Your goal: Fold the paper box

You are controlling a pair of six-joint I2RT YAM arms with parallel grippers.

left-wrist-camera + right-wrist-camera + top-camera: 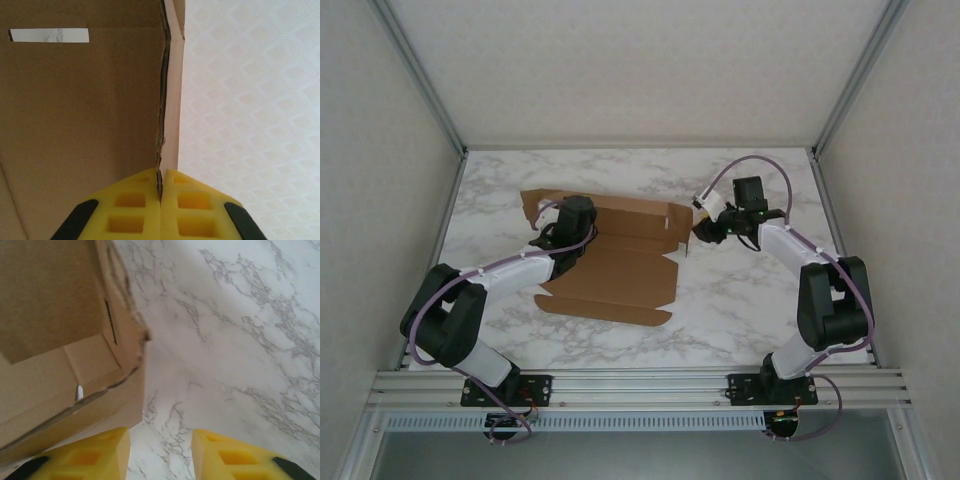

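Observation:
The paper box (615, 262) is a brown cardboard sheet lying partly folded on the marble table, with raised flaps along its back and right side. My left gripper (570, 215) sits over the box's back left part. In the left wrist view its yellow fingers (130, 210) are pressed together on the thin edge of an upright cardboard wall (169, 100), so the left gripper (161, 187) is shut on it. My right gripper (705, 228) hovers just right of the box's raised right flap (65, 330); the right gripper (161, 452) is open, with only marble between its fingers.
The marble table (760, 300) has free room to the right and in front of the box. Metal frame posts (420, 80) and patterned walls (250, 100) enclose the workspace. An aluminium rail (640, 385) runs along the near edge by the arm bases.

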